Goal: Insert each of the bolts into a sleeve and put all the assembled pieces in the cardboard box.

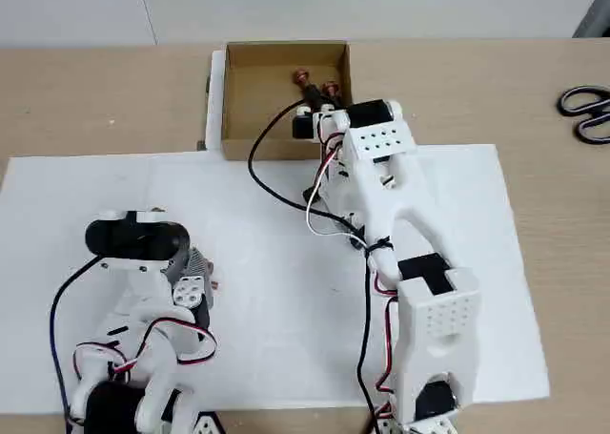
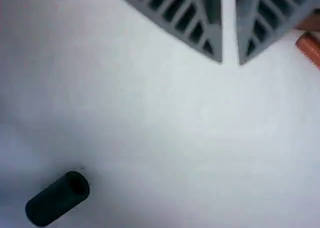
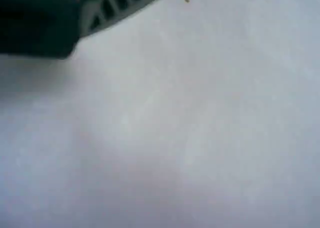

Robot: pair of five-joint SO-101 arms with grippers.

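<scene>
My left gripper (image 2: 230,62) hovers low over the white sheet at the near left (image 1: 196,264), its grey fingers (image 2: 195,22) shut with nothing between them. A black sleeve (image 2: 57,198) lies on the sheet a short way off, and a copper bolt (image 2: 310,46) lies just beside one fingertip. My right gripper (image 1: 319,110) is stretched out to the near right corner of the cardboard box (image 1: 286,49). It looks shut on a black sleeve (image 3: 35,22) pressed against its grey finger (image 3: 115,7). Two copper bolt heads (image 1: 303,76) (image 1: 331,89) show inside the box just past it.
A white paper sheet (image 1: 114,215) covers most of the wooden table. A white foam strip (image 1: 215,100) stands along the box's left side. Scissors (image 1: 586,110) lie at the far right edge. Cables trail from the right arm across the sheet's middle.
</scene>
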